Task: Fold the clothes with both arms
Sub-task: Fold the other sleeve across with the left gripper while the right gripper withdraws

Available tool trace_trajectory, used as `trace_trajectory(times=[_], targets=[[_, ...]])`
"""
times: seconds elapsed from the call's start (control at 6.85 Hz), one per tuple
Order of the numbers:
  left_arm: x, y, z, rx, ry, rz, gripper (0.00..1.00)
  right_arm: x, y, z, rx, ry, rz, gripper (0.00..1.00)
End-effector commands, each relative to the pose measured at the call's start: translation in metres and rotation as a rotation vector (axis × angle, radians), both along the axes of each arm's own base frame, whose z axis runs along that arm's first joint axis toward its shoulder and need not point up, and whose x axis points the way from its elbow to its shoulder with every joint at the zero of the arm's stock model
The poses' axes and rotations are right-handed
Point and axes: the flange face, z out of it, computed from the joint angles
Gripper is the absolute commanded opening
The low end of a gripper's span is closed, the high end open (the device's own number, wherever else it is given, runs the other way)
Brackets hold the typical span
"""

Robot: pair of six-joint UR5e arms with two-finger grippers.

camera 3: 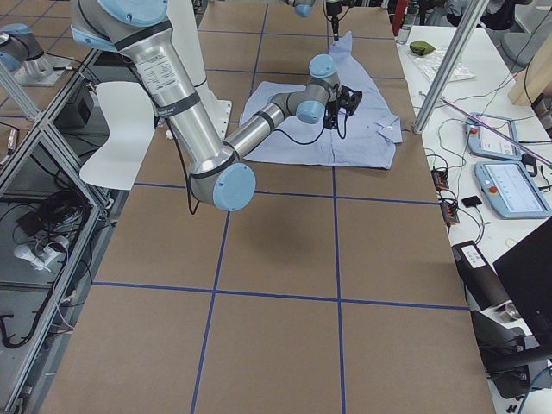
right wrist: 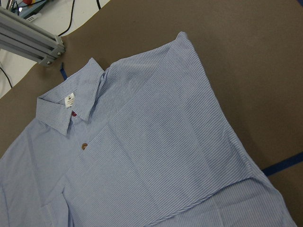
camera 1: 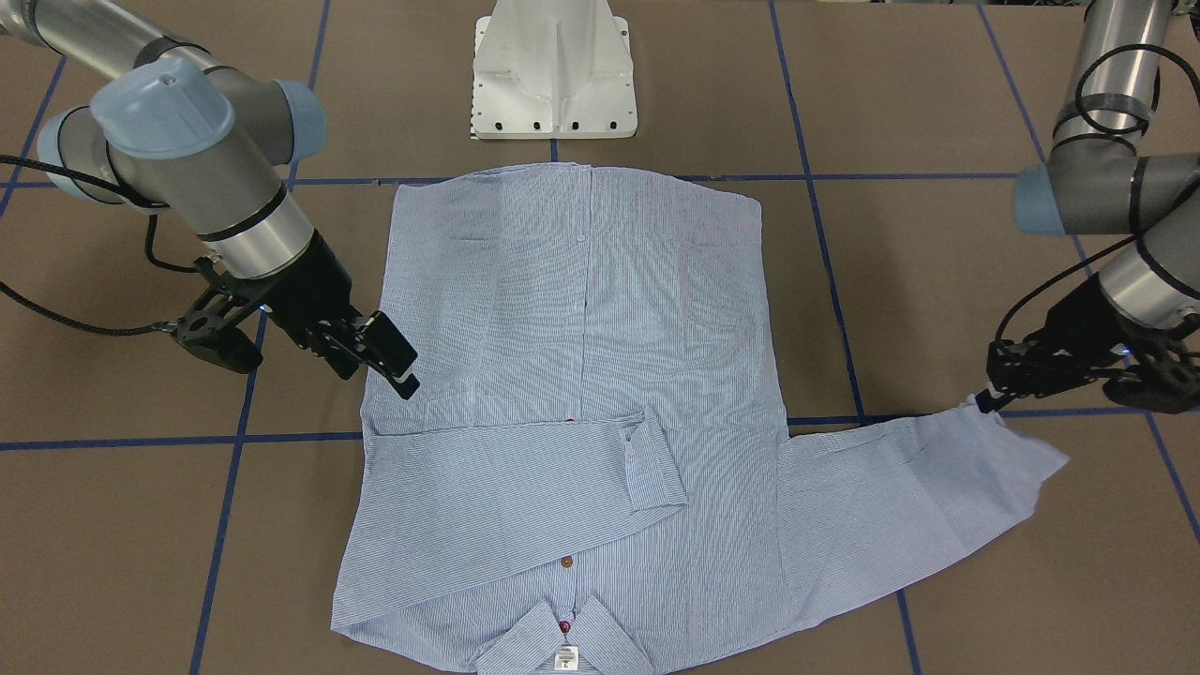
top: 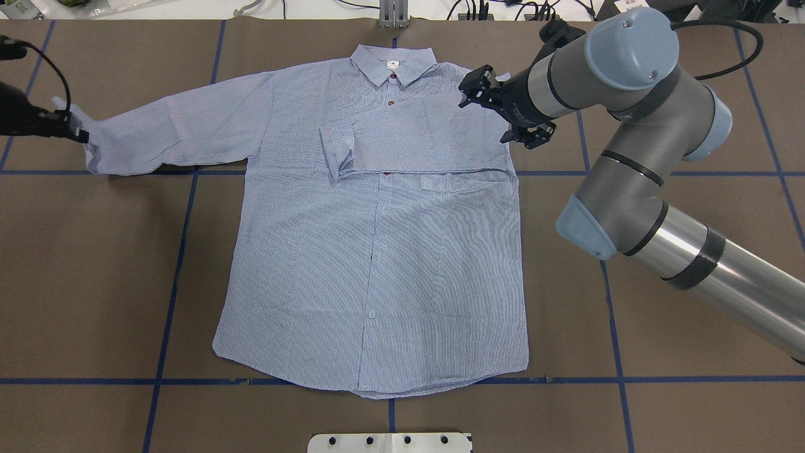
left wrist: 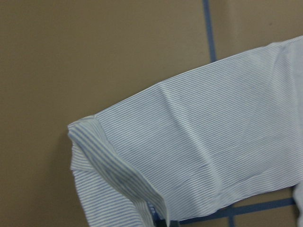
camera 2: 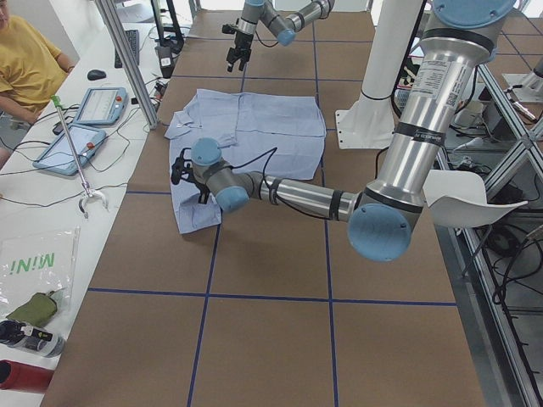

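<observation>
Shirt [top: 377, 251] lies flat, front up, on the brown worktop [top: 94, 283], with one sleeve folded across its chest. Left gripper [top: 78, 133] pinches the outstretched sleeve's cuff; right gripper [top: 502, 108] hovers, jaws wide, over the other shoulder.

A brown table [camera 1: 937, 94] carried a grid of blue tape lines [camera 1: 141, 442]. A white pedestal [camera 1: 553, 70] stood at its edge. Alongside ran a white bench [camera 2: 34, 195] with tablets [camera 2: 97, 106], cables and aluminium posts [camera 2: 127, 59]. A person in yellow [camera 2: 25, 64] sat there.
</observation>
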Motion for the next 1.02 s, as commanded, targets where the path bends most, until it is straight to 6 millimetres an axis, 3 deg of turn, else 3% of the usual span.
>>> trace_trajectory(times=[0.0, 0.15, 0.29, 0.44, 0.58, 0.88], targets=[[0.116, 0.014, -0.135, -0.085, 0.116, -0.015, 0.00, 0.049, -0.005, 0.058, 0.047, 0.077, -0.054, 1.00], [0.187, 0.038, -0.203, -0.142, 0.177, -0.023, 0.00, 0.062, 0.003, 0.083, 0.072, 0.118, -0.078, 1.00], [0.229, 0.044, -0.272, -0.202, 0.246, -0.067, 0.00, 0.063, 0.002, 0.095, 0.073, 0.141, -0.079, 1.00], [0.258, 0.034, -0.313, -0.259, 0.269, -0.087, 0.00, 0.064, 0.002, 0.096, 0.073, 0.142, -0.081, 1.00], [0.285, 0.040, -0.329, -0.277, 0.272, -0.108, 0.00, 0.063, 0.003, 0.100, 0.071, 0.149, -0.081, 1.00], [0.314, 0.053, -0.325, -0.275, 0.261, -0.133, 0.00, 0.064, 0.003, 0.099, 0.071, 0.148, -0.077, 1.00]])
